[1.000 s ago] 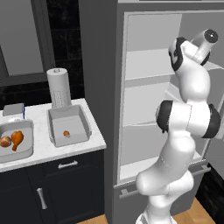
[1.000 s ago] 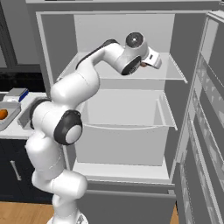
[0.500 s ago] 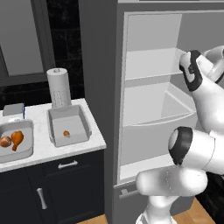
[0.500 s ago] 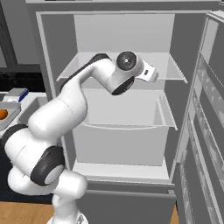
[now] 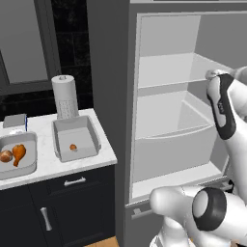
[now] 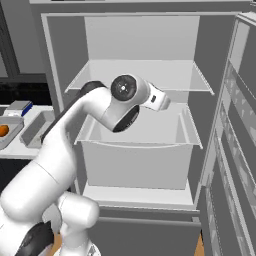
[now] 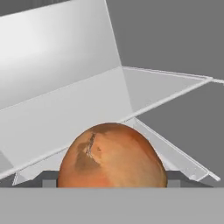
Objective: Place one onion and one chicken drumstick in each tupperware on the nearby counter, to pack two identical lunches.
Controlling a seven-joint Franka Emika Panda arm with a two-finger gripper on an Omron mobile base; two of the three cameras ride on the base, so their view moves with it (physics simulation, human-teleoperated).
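A brown onion (image 7: 111, 153) sits between the tips of my gripper (image 7: 111, 183), which is shut on it in front of the open fridge shelves. From the right base camera, my gripper (image 6: 164, 102) hangs above the fridge drawer (image 6: 135, 160). On the counter (image 5: 103, 157) stand two tupperwares. The left tupperware (image 5: 30, 169) holds a chicken drumstick (image 5: 18, 152) and another onion (image 5: 6, 156). The right tupperware (image 5: 91, 136) holds one small orange piece (image 5: 73, 147), too small to tell which food it is.
The fridge (image 5: 164, 96) is open, with white shelves and a deep drawer. Its door (image 6: 235, 150) stands open at the right. A paper towel roll (image 5: 65, 96) stands behind the right tupperware. Black cabinet doors with silver handles (image 5: 75, 182) are under the counter.
The arm has folded down, and my hand has dropped a little, still near the upper shelf. The jaws have kept the same width.
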